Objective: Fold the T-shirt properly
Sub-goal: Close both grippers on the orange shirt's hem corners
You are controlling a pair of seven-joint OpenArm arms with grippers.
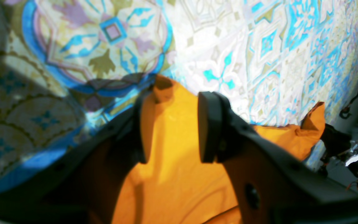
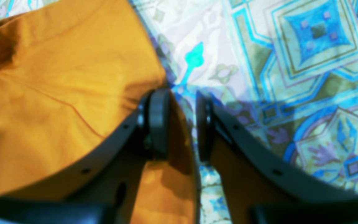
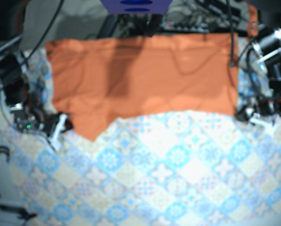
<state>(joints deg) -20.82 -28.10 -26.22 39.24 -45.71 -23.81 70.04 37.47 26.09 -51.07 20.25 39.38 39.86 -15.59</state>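
The orange T-shirt lies spread flat along the far half of the table, with a pointed flap hanging toward the front at its left. In the left wrist view my left gripper is open, its fingers straddling a raised edge of the shirt. In the right wrist view my right gripper is open too. Its left finger rests over the hem of the shirt, while the other finger is over bare tablecloth. In the base view both grippers sit at the shirt's lower corners and are blurred.
A blue and cream patterned tablecloth covers the table. Cables and arm hardware crowd the left edge, the right edge and the back. A crumpled corner of the shirt stands up near the table's edge.
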